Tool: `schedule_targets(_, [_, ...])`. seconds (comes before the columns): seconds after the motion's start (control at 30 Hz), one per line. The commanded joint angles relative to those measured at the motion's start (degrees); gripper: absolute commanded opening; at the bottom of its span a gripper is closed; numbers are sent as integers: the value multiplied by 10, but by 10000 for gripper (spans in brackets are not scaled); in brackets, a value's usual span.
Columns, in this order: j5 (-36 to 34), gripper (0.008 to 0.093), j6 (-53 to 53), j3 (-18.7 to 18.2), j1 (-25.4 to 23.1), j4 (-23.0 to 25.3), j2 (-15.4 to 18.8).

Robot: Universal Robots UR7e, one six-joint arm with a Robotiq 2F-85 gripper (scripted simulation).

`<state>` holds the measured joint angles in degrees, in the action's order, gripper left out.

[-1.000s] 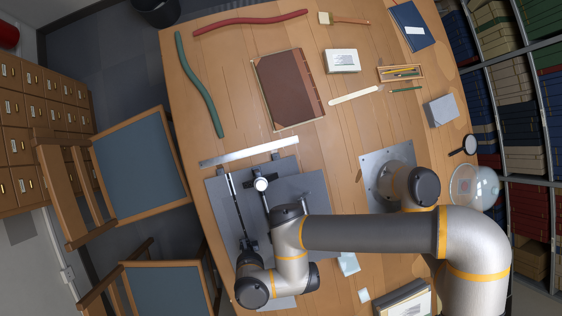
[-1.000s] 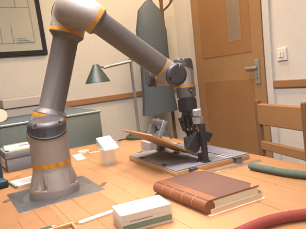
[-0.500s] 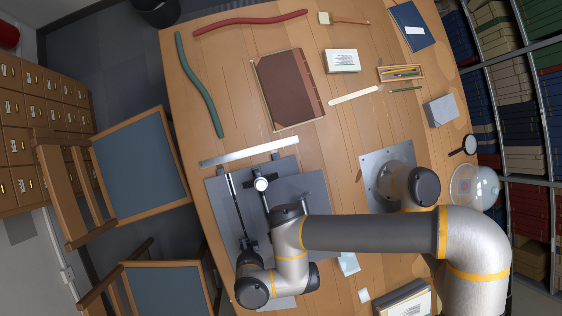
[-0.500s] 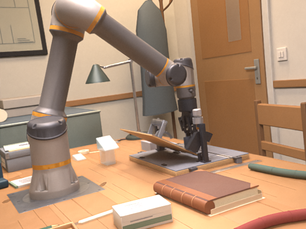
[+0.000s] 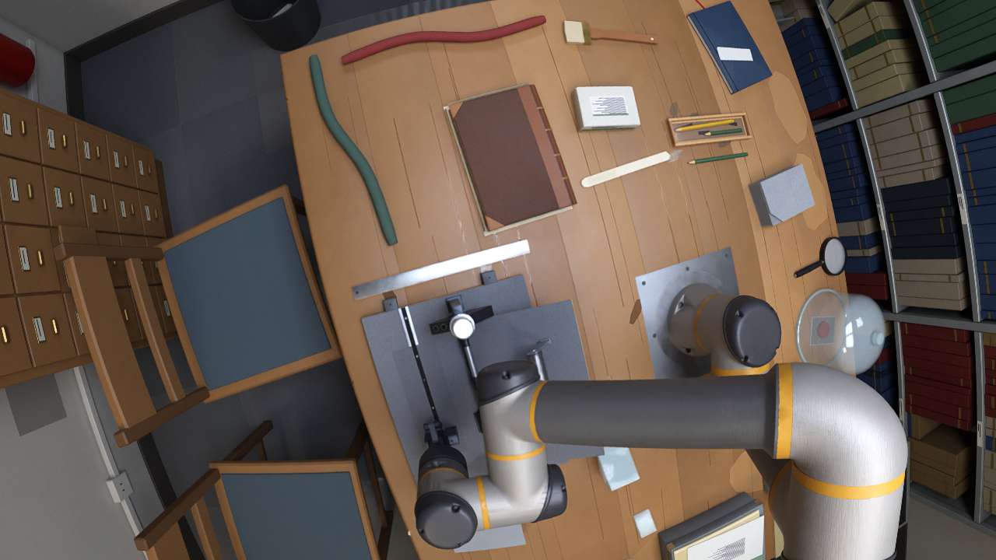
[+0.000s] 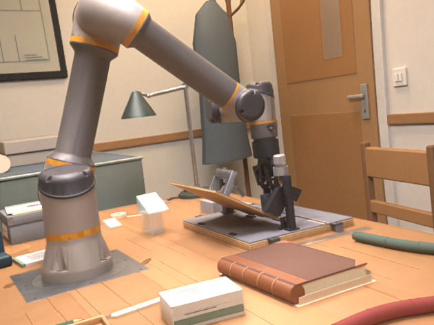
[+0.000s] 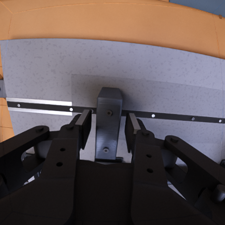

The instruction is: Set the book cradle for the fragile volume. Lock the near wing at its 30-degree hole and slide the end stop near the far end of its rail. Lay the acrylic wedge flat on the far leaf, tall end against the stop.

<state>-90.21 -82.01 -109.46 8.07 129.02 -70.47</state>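
The dark end stop (image 7: 108,124) sits on the black rail (image 7: 173,116) of the grey cradle base (image 6: 252,224), between my fingers. My gripper (image 7: 108,131) is open and holds nothing. The raised wing (image 6: 224,199) slopes up from the base, propped beside a dark post with a silver knob (image 6: 279,164). The clear acrylic wedge (image 6: 151,213) stands on the table, apart from the cradle, near the arm's base. In the side camera the stop (image 5: 440,433) is at the rail's end under my wrist.
A brown bound book (image 6: 294,271) lies in front of the cradle. A steel ruler (image 5: 440,269) lies along the cradle's edge. Green (image 5: 352,150) and red (image 5: 443,36) snake weights, a white box (image 5: 607,107) and a pencil tray (image 5: 708,128) lie further off. Chairs stand along the table's edge.
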Motion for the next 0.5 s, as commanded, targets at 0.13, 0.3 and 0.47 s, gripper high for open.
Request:
schedule_targets(0.13, [0, 430, 0, 3, 0, -7, -5])
schedule_targets(0.3, [0, 430, 0, 9, 0, -21, -13])
schedule_targets(0.47, [0, 430, 0, 17, 0, -39, -24])
